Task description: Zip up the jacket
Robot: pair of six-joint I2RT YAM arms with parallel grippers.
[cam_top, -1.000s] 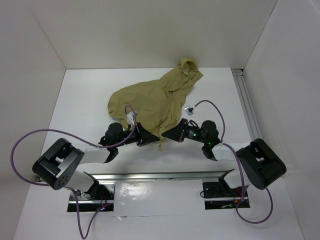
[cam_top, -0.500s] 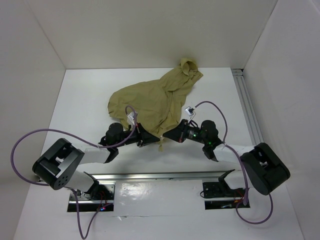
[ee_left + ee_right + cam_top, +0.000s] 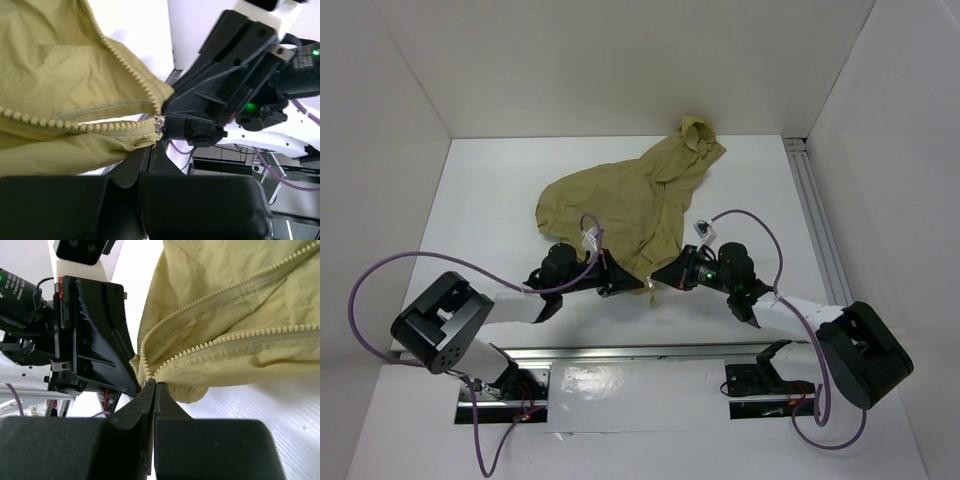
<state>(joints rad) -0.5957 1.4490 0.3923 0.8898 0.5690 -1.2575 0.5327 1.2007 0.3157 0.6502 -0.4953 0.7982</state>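
Note:
The olive-tan jacket [image 3: 620, 205] lies crumpled mid-table, hood at the far right. Its near bottom corner is pinched between both grippers. My left gripper [image 3: 628, 285] is shut on the jacket's hem just below the zipper; in the left wrist view [image 3: 150, 150] the two toothed zipper rows [image 3: 90, 125] meet at a small metal slider [image 3: 159, 122]. My right gripper [image 3: 667, 277] faces it, shut on the zipper's bottom end, fingertips [image 3: 152, 386] closed where the tooth rows [image 3: 200, 352] join. A small fabric tab [image 3: 653, 294] hangs between them.
White walls enclose the table on three sides. A metal rail [image 3: 815, 215] runs along the right edge. Purple cables [image 3: 410, 270] loop from both arms. The arm bases and mounting bar [image 3: 640, 352] sit at the near edge.
Both grippers have moved slightly nearer and to the right, still shut, drawing the jacket's bottom corner with them. The rest of the jacket has hardly shifted.

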